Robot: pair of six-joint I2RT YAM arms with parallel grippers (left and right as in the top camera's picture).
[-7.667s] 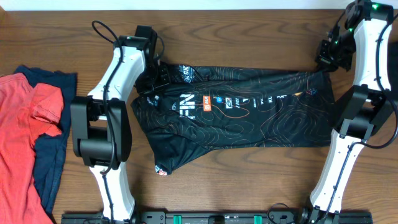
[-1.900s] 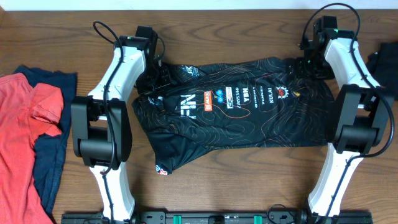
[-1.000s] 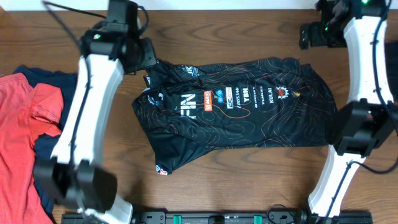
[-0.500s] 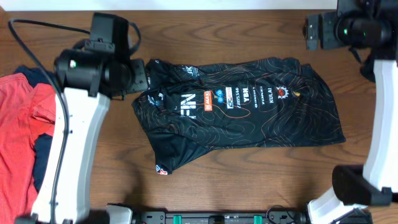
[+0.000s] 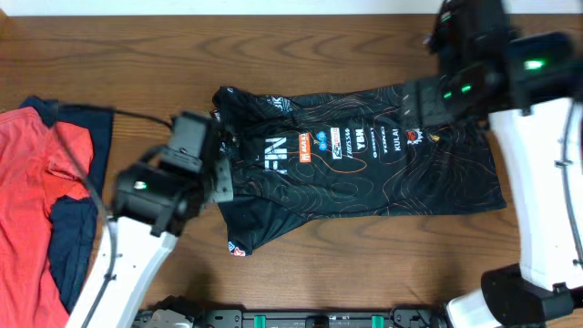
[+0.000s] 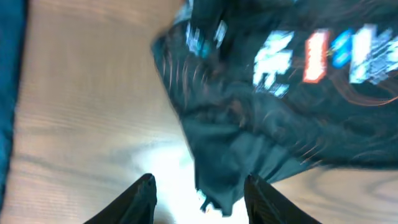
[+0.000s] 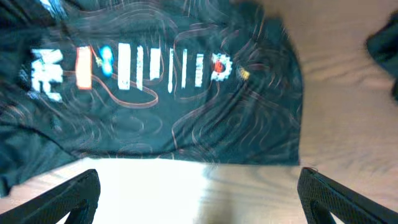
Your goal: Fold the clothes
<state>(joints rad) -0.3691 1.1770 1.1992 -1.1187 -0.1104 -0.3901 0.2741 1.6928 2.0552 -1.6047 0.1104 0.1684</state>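
The left gripper [image 6: 199, 182] hangs with its jaws parted and nothing between them, above the left end of the black jersey [image 6: 280, 112]. The wrist picture is blurred, but the fingers [image 6: 142, 198] touch neither cloth nor wood. Seen from overhead, the left gripper [image 5: 217, 157] sits over the jersey's left edge, beside the large white lettering.

The right gripper [image 7: 199, 177] is spread wide and empty, its fingers [image 7: 68, 196] at the far corners of its own view, with the jersey [image 7: 186, 112] below. From overhead, the right gripper [image 5: 435, 91] is poised over the garment's upper right corner, by the last of the logos.

The jersey [image 5: 364, 182] lies spread lengthwise across the middle of the wooden table [image 5: 346, 273], a row of white and orange logos along its upper part and one corner trailing toward the front left. At the table's left edge, a red top [image 5: 27, 182] rests on a navy top [image 5: 77, 237], apart from the jersey.
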